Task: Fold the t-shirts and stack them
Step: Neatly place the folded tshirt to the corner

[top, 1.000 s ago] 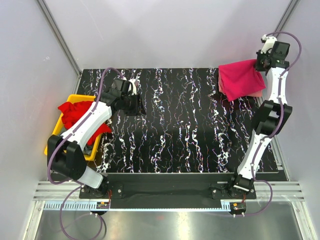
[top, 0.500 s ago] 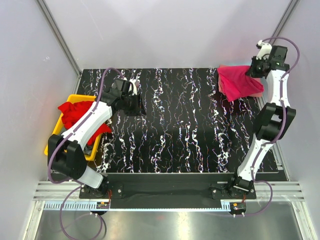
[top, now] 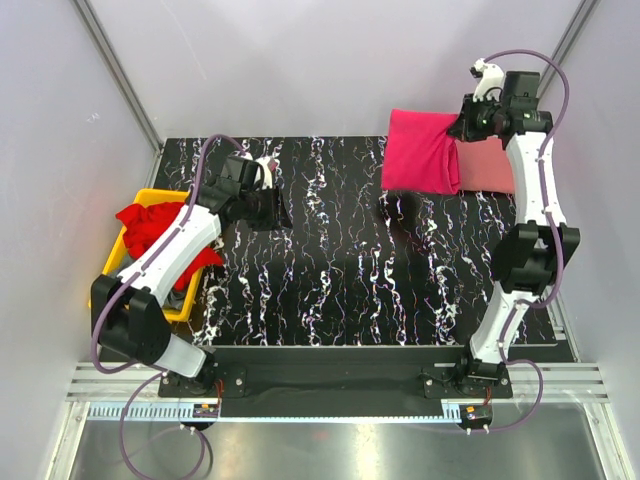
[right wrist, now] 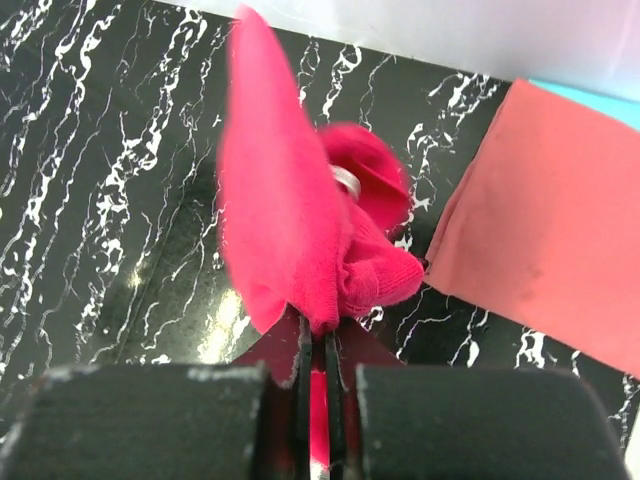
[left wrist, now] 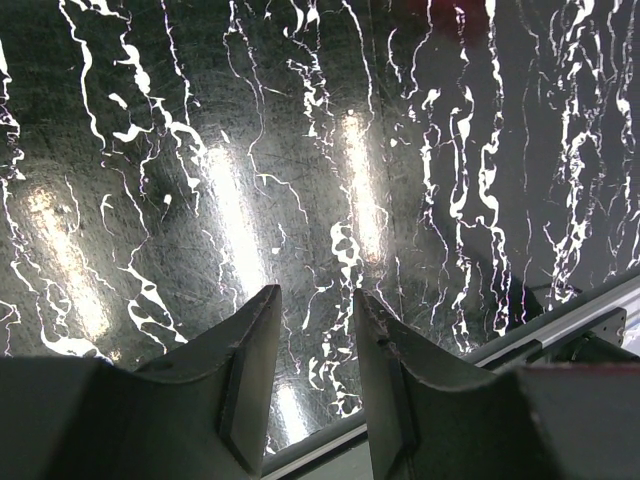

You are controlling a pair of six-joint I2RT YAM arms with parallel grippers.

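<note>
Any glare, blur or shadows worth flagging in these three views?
Left wrist: bright glare streaks on the glossy table, fingers dark. Right wrist: the magenta t-shirt is blurred close to the lens; the salmon t-shirt is sharp. Top external: crisp, with a soft shadow under the magenta t-shirt.

Passage over the table point(top: 340, 280) lies between yellow bin point(top: 158, 194) and salmon t-shirt point(top: 488, 166).

You see soft, matt cloth in the magenta t-shirt point(top: 420, 152) and the salmon t-shirt point(top: 488, 166). Your table point(top: 350, 262) looks smooth and glossy.
</note>
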